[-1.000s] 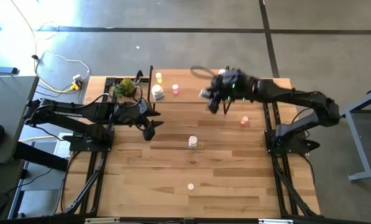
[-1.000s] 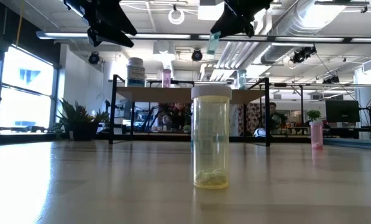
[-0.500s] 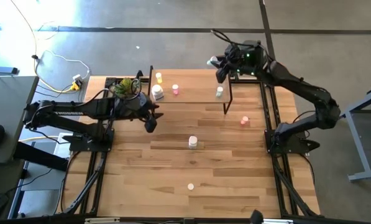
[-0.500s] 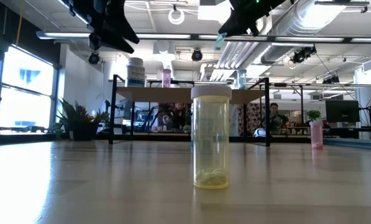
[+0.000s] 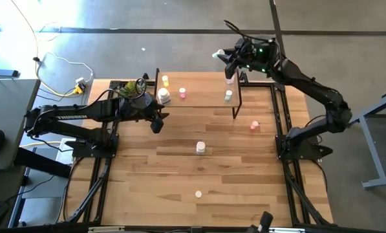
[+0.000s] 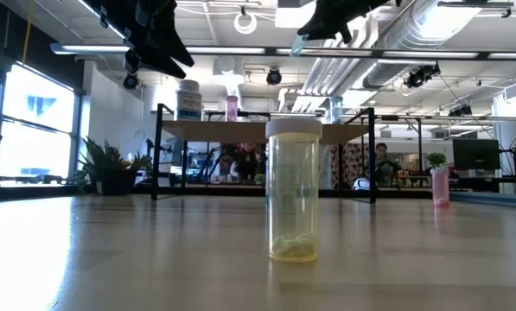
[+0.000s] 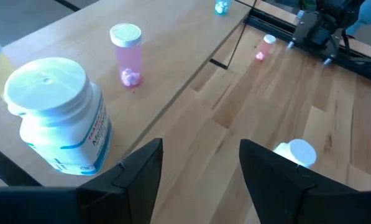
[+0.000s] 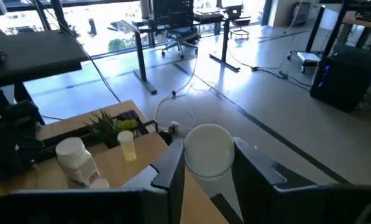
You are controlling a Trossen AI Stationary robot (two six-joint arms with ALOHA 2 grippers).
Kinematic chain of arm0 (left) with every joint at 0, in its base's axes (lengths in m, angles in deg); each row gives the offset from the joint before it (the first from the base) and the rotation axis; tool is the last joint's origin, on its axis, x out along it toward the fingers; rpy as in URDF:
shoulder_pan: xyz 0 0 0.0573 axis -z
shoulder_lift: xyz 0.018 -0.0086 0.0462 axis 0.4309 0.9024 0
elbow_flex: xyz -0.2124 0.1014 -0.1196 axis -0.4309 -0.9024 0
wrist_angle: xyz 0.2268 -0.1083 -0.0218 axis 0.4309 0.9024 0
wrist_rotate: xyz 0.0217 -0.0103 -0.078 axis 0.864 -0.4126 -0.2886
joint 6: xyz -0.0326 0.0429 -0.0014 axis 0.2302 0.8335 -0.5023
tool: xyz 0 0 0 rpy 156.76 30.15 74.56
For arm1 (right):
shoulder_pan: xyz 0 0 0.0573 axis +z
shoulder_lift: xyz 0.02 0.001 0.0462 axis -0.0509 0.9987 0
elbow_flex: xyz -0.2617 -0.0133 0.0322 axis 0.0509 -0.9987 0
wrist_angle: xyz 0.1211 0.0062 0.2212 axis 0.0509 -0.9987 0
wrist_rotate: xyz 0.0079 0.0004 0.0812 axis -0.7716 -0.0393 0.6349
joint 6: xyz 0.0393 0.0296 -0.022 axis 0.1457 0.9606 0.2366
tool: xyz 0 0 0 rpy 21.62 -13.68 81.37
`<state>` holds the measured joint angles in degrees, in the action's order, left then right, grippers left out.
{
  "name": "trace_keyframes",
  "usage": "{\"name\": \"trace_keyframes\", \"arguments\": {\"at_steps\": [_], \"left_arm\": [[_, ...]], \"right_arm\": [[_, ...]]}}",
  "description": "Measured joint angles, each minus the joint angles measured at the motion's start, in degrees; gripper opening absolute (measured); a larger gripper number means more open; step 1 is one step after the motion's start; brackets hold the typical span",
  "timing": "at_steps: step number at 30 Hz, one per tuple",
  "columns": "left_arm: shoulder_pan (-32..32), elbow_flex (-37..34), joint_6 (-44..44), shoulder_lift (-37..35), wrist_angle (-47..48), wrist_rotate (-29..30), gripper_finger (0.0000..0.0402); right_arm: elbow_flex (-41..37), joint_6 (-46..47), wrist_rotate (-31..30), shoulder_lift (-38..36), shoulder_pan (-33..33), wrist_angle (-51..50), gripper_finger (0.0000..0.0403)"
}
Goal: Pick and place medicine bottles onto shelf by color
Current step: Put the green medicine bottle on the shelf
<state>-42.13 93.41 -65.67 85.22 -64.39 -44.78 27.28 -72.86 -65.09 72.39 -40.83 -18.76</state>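
My right gripper (image 5: 224, 58) is raised beyond the far right end of the shelf (image 5: 202, 97) and is shut on a small greenish bottle (image 6: 299, 43) with a white cap (image 8: 209, 151). On the shelf stand a yellow bottle (image 5: 165, 80), a large white bottle (image 5: 163, 96), a pink bottle (image 5: 182, 93) and a greenish bottle (image 5: 228, 96). On the table stand a pale yellow bottle (image 5: 200, 148), an orange-red bottle (image 5: 254, 125) and a tiny bottle (image 5: 198, 193). My left gripper (image 5: 156, 124) is open and empty, raised just in front of the shelf's left end. My right gripper pinches the greenish bottle between its two fingers (image 8: 173, 168), which lie on either side of it just below the white cap (image 8: 209, 168). The bottle is lifted clear, high above the shelf. It is tilted and juts out past the fingertips (image 6: 297, 45).
A green leafy plant (image 5: 133, 89) stands at the shelf's left end, beside my left arm. The shelf's dark legs (image 5: 236, 107) stand at its corners. Bare tabletop (image 5: 244, 175) lies on the near half around the loose bottles.
My right gripper has carried the greenish bottle from above the table in front of the shelf's right end toward the far edge and up, and is now past the shelf. My left gripper has gone a little toward the far edge, nearer the shelf.
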Motion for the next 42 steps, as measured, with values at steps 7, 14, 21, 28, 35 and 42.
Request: {"name": "trace_keyframes", "arguments": {"at_steps": [7, 14, 21, 28, 35, 42], "left_arm": [[0.0, 0.0, 0.0, 0.0, 0.1, -0.1, 0.0202], [0.0, 0.0, 0.0, 0.0, 0.5, -0.1, 0.0202], [0.0, 0.0, 0.0, 0.0, 0.5, -0.1, 0.0202], [0.0, 0.0, -0.5, 0.0, 0.5, -0.6, 0.0202], [0.0, 0.0, -0.5, 0.0, 0.5, -1.0, 0.0202], [0.0, 0.0, -0.5, 0.0, 0.5, -1.0, 0.0202]], "right_arm": [[7.1, -1.5, 0.7, 6.3, 0.0, -9.6, 0.0094], [7.4, -1.5, 3.9, 10.2, 0.0, -13.8, 0.0094], [7.4, -2.9, 5.0, 14.8, 0.0, -18.5, 0.0094], [7.4, -3.3, 6.0, 18.9, 0.0, -20.2, 0.0094], [7.4, -4.5, 6.4, 20.3, 0.0, -23.1, 0.0094], [7.4, -4.5, 6.4, 20.3, 0.0, -22.9, 0.0095]]}}
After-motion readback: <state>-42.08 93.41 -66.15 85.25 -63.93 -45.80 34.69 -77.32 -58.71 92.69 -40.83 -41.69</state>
